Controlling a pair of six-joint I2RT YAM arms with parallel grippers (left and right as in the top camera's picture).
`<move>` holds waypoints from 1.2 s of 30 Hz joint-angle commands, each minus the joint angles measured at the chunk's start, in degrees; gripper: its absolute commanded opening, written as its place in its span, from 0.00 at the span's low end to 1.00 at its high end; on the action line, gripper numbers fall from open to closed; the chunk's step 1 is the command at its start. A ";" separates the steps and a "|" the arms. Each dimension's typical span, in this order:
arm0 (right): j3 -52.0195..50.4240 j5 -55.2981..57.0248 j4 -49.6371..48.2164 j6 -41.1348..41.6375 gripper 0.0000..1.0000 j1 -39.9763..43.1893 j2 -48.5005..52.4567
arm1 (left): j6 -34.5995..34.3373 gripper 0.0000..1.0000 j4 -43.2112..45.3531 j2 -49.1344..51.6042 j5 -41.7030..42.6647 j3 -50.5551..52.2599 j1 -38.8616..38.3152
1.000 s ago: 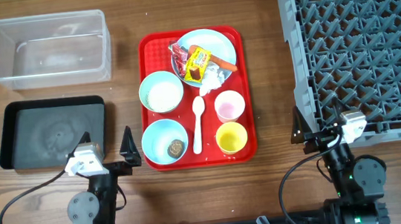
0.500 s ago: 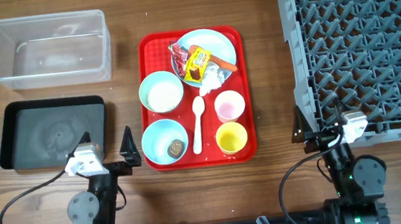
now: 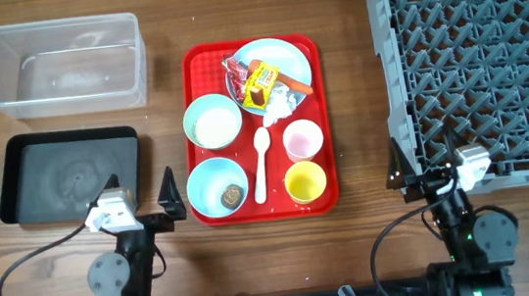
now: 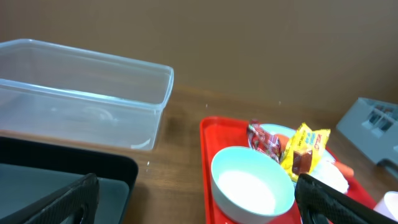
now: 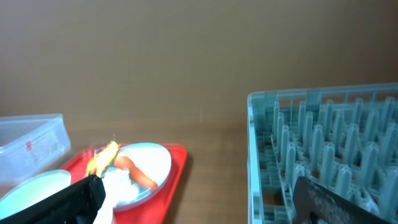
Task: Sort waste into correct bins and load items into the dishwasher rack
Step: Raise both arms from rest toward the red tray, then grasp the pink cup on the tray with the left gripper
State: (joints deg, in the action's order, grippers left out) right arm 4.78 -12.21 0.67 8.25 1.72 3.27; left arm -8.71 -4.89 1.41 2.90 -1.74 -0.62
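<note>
A red tray point(image 3: 320, 113) holds a light-blue plate point(image 3: 287, 59) with a red wrapper point(image 3: 235, 71), a yellow-brown wrapper point(image 3: 260, 84), white tissue point(image 3: 280, 104) and a carrot piece point(image 3: 297, 87). One light-blue bowl point(image 3: 212, 121) holds rice. Another bowl point(image 3: 211, 185) holds a brown lump point(image 3: 232, 197). A white spoon point(image 3: 261, 163), pink cup point(image 3: 302, 141) and yellow cup point(image 3: 304, 181) lie beside them. My left gripper point(image 3: 141, 195) is open and empty left of the tray. My right gripper point(image 3: 424, 166) is open and empty at the rack's near corner.
The clear tub point(image 3: 61, 66) stands at the back left, with the black tray point(image 3: 68, 174) in front of it. The grey rack point(image 3: 478, 66) fills the right side. The left wrist view shows the tub point(image 4: 81, 99) and rice bowl point(image 4: 252, 183). The right wrist view shows the rack point(image 5: 323, 143).
My right arm has risen slightly. Nothing else has moved.
</note>
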 commanded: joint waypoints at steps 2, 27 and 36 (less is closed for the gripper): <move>14.88 -2.08 5.49 -6.82 1.00 -0.26 10.80 | 5.77 1.00 -4.61 13.16 0.24 -15.28 0.42; 54.03 -23.15 28.50 -6.60 1.00 -0.26 60.63 | 1.99 0.72 -60.98 112.41 8.02 -100.06 -30.36; 53.99 -19.74 31.04 -6.56 0.98 -0.26 64.24 | -7.80 0.61 -58.80 112.93 8.20 -90.88 -35.17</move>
State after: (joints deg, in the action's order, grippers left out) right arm 57.54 -32.86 31.35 2.04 1.65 65.73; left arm -12.58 -65.84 114.54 10.41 -95.77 -33.78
